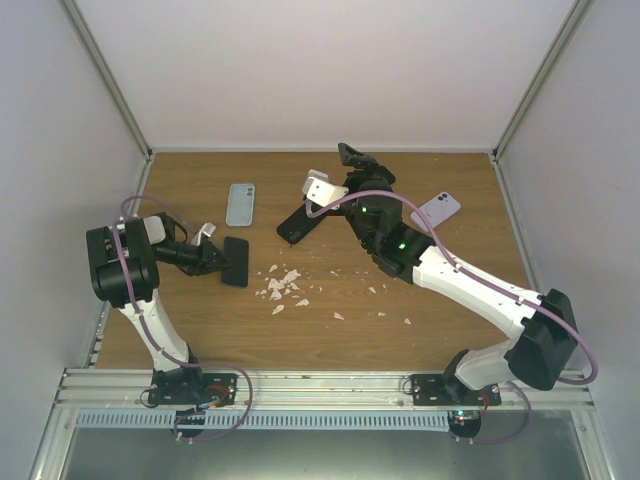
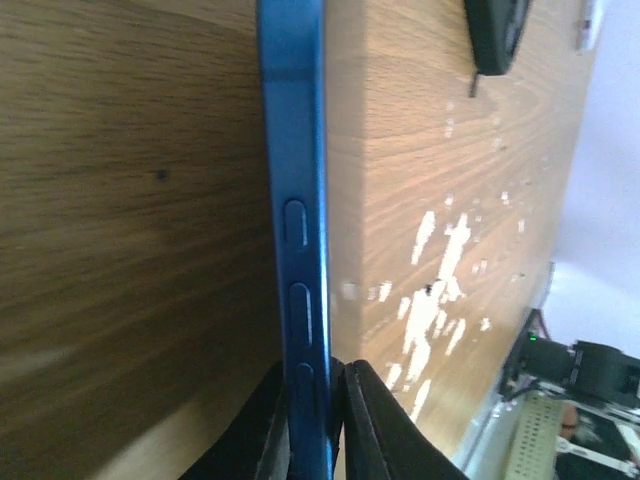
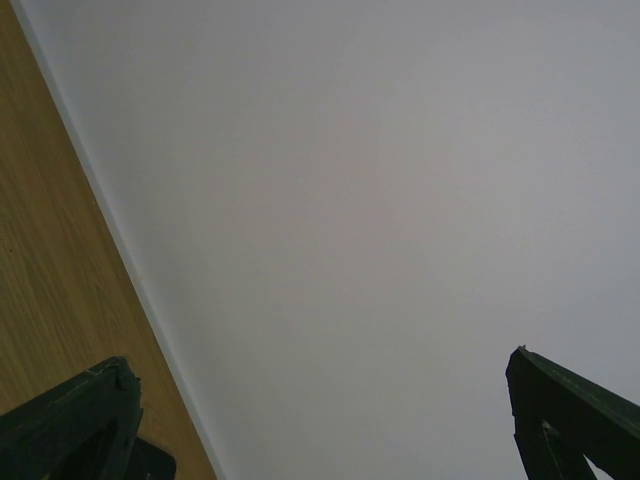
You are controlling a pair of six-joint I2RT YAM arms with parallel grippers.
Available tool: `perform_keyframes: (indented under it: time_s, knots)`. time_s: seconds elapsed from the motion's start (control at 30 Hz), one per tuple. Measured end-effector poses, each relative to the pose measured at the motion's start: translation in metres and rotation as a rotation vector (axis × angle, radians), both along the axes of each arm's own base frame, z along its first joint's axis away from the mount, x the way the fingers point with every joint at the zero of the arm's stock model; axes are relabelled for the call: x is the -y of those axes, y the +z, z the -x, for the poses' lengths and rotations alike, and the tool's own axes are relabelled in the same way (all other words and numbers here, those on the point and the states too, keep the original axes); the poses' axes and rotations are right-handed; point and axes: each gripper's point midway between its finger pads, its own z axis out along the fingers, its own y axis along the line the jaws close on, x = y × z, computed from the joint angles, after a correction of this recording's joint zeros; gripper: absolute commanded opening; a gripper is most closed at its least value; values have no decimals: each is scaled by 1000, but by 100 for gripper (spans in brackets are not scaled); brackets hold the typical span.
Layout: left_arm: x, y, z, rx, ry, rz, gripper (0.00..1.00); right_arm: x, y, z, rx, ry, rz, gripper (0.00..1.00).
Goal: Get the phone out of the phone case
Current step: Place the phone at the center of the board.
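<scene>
- The blue phone (image 2: 300,200) is at the left part of the wooden table (image 1: 420,300); the left gripper (image 2: 315,375) is slightly open and opening, with its fingers at the middle of the phone's long left side; I cannot tell if the phone touches the wood.
- Its thin side looks bare, with the buttons showing; I think it is already out of the case.
- The black phone case (image 1: 298,222) lies well apart from it, further back, just by the right arm; it looks empty, but I cannot be sure.
- The right gripper (image 1: 355,158) points at the back wall; its jaws are wide and hold nothing.
- What is left, I guess: finish letting go of the phone.
- Around: a light blue phone (image 1: 241,204) and a lilac phone (image 1: 437,208) lie flat near the back; white crumbs (image 1: 285,285) sit near the blue phone; nothing seems to block it.
</scene>
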Motion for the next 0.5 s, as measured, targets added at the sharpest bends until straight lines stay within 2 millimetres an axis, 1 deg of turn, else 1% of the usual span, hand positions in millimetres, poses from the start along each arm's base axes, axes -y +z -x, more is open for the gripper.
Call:
perform_keyframes:
  time_s: [0.17,0.33,0.5]
  knots:
    - [-8,-8,-3,5,-3,-63,17,-1,-2,0,-4,2,4,99]
    - [-13,-13,-5,2,5,-100,28,-1,-4,0,-9,6,10,100]
    - [-14,-11,-7,1,16,-108,34,-3,-6,0,-14,14,14,100]
